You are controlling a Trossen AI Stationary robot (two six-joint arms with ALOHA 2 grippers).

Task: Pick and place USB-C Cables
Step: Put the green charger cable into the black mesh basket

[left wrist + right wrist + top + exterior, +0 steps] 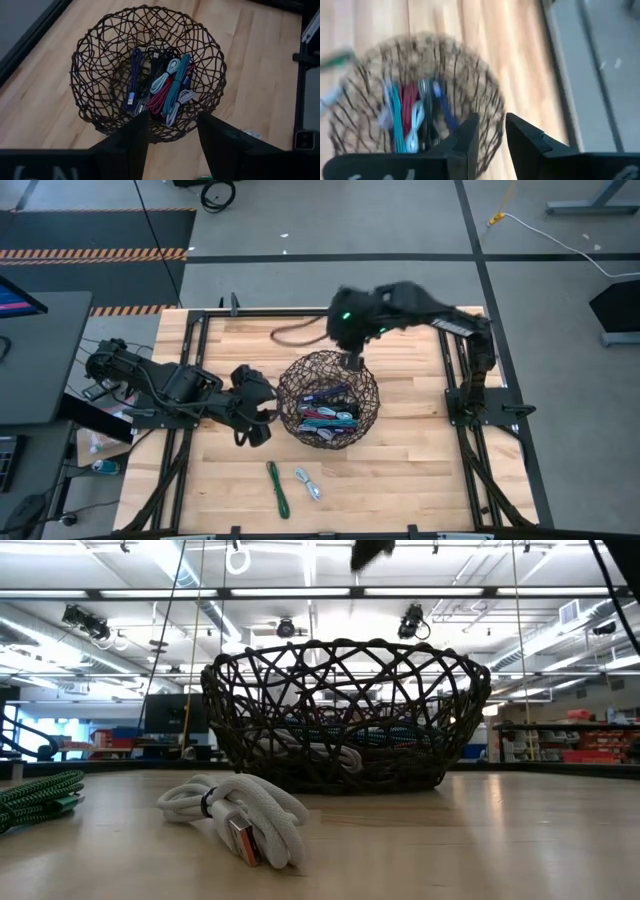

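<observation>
Nearest the low camera, a white cable bundle is seen lying on the table, with a green cable bundle just left of it; both remain outside the basket and are judged still to be collected. At the left, the left gripper is held just beside the basket's left rim, its fingers parted with nothing between them. In the centre, the wire basket is found to hold most of the cables: purple, black, magenta, teal and pale blue bundles lie side by side. The task is therefore judged largely done. Over the basket's far rim, the right gripper hangs with a narrow gap between its fingers, and nothing is gripped.
</observation>
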